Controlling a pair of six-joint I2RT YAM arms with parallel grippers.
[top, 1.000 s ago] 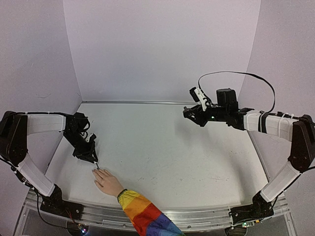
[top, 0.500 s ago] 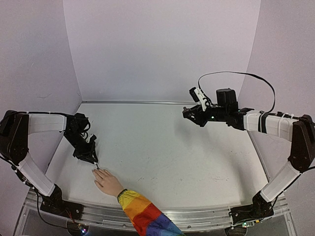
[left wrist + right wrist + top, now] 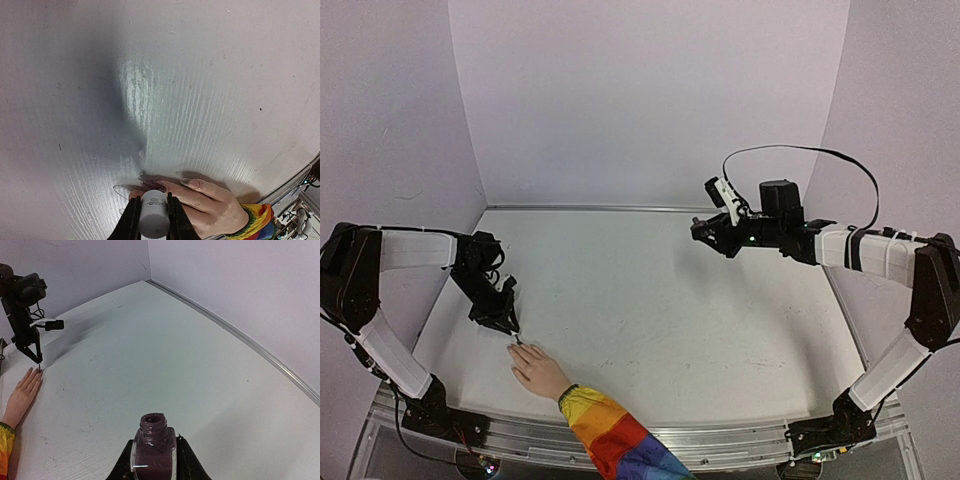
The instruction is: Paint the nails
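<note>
The nails (image 3: 190, 183), long and pointed, some dark purple and some pale, are on a hand (image 3: 212, 205) lying flat at the table's (image 3: 670, 300) near-left edge. The left claw (image 3: 152, 212), just above them, clamps a white cap (image 3: 154, 222). The right claw (image 3: 153, 462), well apart, grips an open purple bottle (image 3: 152, 437).

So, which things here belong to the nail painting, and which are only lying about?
Belong to the job: nails on the hand; white cap in the left gripper; open polish bottle in the right gripper.
Not part of it: table; black cable over the right arm.
</note>
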